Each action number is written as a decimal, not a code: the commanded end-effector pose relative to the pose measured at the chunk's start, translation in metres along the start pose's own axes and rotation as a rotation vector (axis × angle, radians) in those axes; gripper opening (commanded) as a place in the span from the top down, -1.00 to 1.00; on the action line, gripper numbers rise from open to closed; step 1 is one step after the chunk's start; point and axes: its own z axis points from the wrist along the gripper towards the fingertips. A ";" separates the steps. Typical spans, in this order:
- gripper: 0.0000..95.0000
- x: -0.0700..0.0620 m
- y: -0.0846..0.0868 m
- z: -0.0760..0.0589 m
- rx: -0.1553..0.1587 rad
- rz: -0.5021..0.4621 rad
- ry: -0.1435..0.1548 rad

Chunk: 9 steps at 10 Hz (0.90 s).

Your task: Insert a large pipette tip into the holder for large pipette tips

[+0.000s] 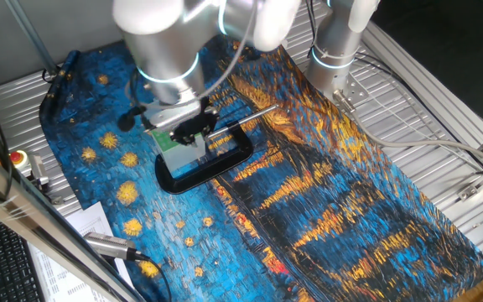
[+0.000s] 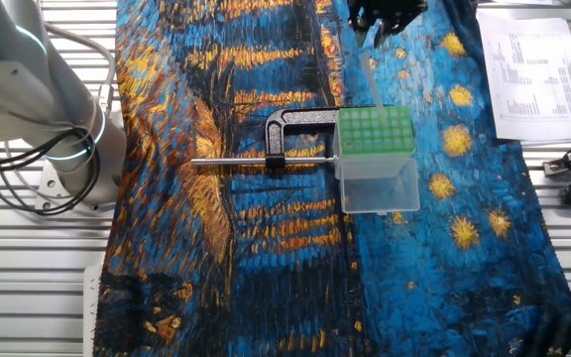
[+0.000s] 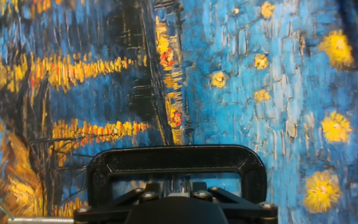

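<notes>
The holder for large pipette tips [image 2: 376, 169] is a clear box with a green holed top plate [image 2: 374, 131], standing on the painted cloth. In one fixed view the holder [image 1: 173, 143] is partly hidden under the hand. My gripper [image 2: 380, 25] is above its far edge, shut on the large pipette tip [image 2: 371, 77]. The tip hangs slightly tilted, and its lower end meets the far edge of the green plate. I cannot tell whether it sits in a hole. In the hand view my gripper [image 3: 173, 190] shows only as dark fingers, and the holder is hidden.
A black loop-shaped clamp frame [image 2: 295, 127] lies beside the holder, with a shiny metal rod [image 2: 251, 160] through it. It also shows in the hand view [image 3: 176, 160]. Papers [image 2: 528, 69] and tools lie beyond the cloth's edge. The robot base [image 2: 57, 139] stands on the other side.
</notes>
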 end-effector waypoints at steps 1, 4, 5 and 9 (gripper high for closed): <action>1.00 0.003 0.008 0.005 -0.008 -0.020 0.008; 1.00 0.005 0.013 0.008 -0.007 -0.045 0.026; 1.00 0.005 0.013 0.008 -0.006 -0.055 0.032; 1.00 0.008 0.012 0.010 -0.012 -0.171 0.060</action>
